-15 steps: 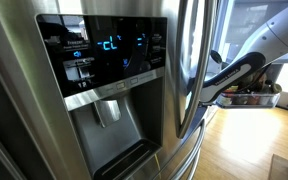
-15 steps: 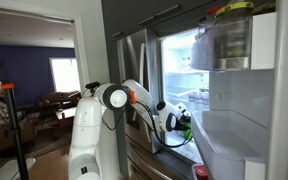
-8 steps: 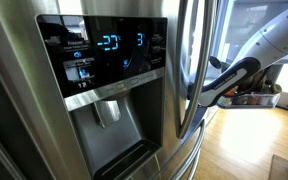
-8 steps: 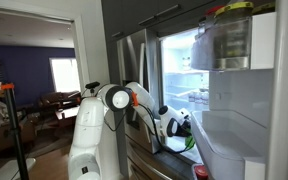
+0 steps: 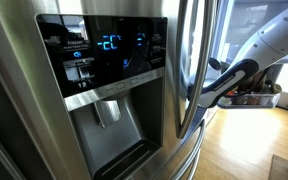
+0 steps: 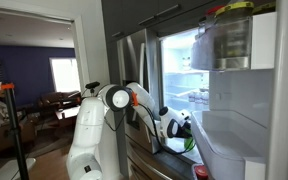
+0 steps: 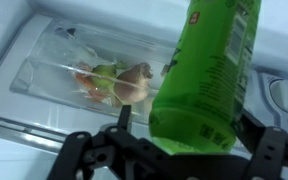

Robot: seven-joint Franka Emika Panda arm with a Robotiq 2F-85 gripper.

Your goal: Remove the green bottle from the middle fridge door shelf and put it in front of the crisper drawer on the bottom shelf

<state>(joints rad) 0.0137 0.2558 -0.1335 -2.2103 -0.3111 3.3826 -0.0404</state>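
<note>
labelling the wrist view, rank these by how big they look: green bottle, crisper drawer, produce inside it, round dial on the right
1. crisper drawer and green bottle: about even. The bottle sits nearest the camera, so I leave them unranked.
2. produce
3. round dial, partly cut off by the frame edge

The white Panda arm stands bent at the elbow, its far end angled downward and forward in an exterior view. In an exterior view the dark forearm slants down from upper right to lower left. The wrist view shows the black gripper with its fingers wide open near one end of the green bottle, not gripping it.
</note>
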